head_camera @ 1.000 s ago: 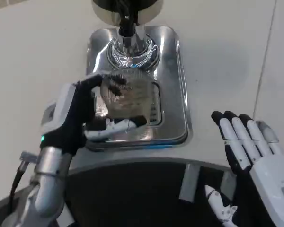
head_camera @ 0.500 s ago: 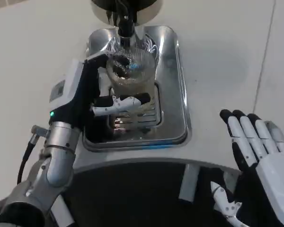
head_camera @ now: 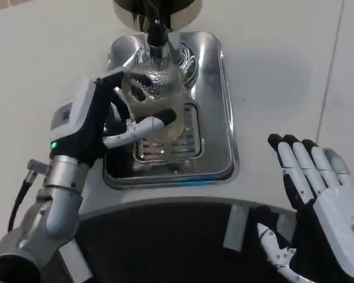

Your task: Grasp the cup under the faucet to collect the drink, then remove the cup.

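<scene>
A clear ribbed cup stands over the silver drip tray, just in front of the black faucet spout. My left hand grips the cup from its left side, a white finger wrapped across its front and dark fingers behind its rim. The cup leans a little toward the hand. Whether liquid is inside cannot be told. My right hand hovers open above the white table at the lower right, fingers spread, far from the cup.
The dispenser's round dark base rises at the top edge behind the tray. A slotted grille sits in the tray's middle. White table spreads on both sides. The dark space below the table's curved edge fills the bottom.
My left hand carried the cup back under the spout, then drew slightly left and toward me; the cup now leans. The right hand shifted only slightly.
</scene>
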You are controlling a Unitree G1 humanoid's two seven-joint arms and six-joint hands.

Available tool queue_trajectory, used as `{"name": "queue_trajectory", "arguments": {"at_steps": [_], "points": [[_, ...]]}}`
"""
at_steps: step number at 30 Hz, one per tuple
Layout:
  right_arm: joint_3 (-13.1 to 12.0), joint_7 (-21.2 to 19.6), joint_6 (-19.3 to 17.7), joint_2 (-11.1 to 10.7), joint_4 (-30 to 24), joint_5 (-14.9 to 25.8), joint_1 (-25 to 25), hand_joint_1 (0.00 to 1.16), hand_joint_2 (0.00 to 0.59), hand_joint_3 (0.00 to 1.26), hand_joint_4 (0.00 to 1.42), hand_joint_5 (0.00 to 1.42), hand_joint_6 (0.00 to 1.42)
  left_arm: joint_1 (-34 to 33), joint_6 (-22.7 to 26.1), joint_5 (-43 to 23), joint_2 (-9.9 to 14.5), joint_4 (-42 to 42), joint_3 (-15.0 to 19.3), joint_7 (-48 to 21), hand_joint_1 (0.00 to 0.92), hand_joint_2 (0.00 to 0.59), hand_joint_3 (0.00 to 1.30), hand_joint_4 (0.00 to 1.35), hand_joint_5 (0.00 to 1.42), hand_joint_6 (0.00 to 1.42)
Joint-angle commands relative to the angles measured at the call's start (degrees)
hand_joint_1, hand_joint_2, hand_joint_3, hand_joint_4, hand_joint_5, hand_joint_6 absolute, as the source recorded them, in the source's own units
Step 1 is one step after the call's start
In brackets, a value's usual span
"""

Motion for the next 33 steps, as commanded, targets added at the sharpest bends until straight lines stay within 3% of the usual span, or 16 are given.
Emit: {"name": "queue_trajectory", "arguments": {"at_steps": [1,8,12,16,22,25,29,33], "points": [[0.15,-0.85,-0.65,-0.27,0.69,0.72,0.32,0.24,0.573,0.00,0.00,0.00,0.00,1.21,-1.13,-1.02,0.47,-1.24,-0.01,-1.15,0.119,0.002,0.32,0.29,0.76,0.88],[-0.47,-1.01,-0.67,-0.62,0.57,1.83,0.41,0.23,0.571,0.00,0.00,0.00,0.00,2.64,-1.31,-3.50,1.28,-3.01,1.68,-3.46,0.069,0.000,0.27,0.21,0.67,0.77],[0.08,-0.83,-0.87,-0.44,0.31,2.04,-1.11,0.20,0.568,0.00,0.00,0.00,0.00,5.40,-1.32,-3.56,3.60,-8.68,2.80,-4.01,0.003,0.000,0.20,0.10,0.39,0.41],[0.47,-0.28,-1.45,-0.72,0.58,3.16,-3.97,0.18,0.567,0.00,0.00,0.00,0.00,12.05,0.67,-4.33,6.89,-19.25,7.04,-4.50,0.000,0.000,0.15,0.04,0.31,0.30],[0.22,2.10,-0.05,0.79,0.62,9.78,-8.79,0.18,0.567,0.00,0.00,0.00,0.00,26.27,6.27,-3.66,12.47,-32.67,14.18,-6.48,0.000,0.000,0.05,0.00,0.24,0.23],[0.69,4.44,1.24,2.16,-0.05,13.20,-11.40,0.17,0.566,0.00,0.00,0.00,0.00,33.26,9.93,-1.60,13.88,-39.50,16.63,-7.15,0.000,0.000,0.00,0.00,0.17,0.17],[1.90,8.77,5.32,5.99,-0.78,19.89,-18.28,0.17,0.564,0.00,0.00,0.00,0.00,42.91,14.04,2.35,14.99,-47.37,18.65,-8.40,0.000,0.002,0.00,0.00,0.08,0.12],[1.16,13.10,11.46,9.49,-0.87,28.33,-25.87,0.28,0.586,0.00,0.00,0.00,0.00,48.91,18.76,-0.34,12.77,-52.01,20.08,-12.47,0.000,0.014,0.00,0.00,0.04,0.09]]}}
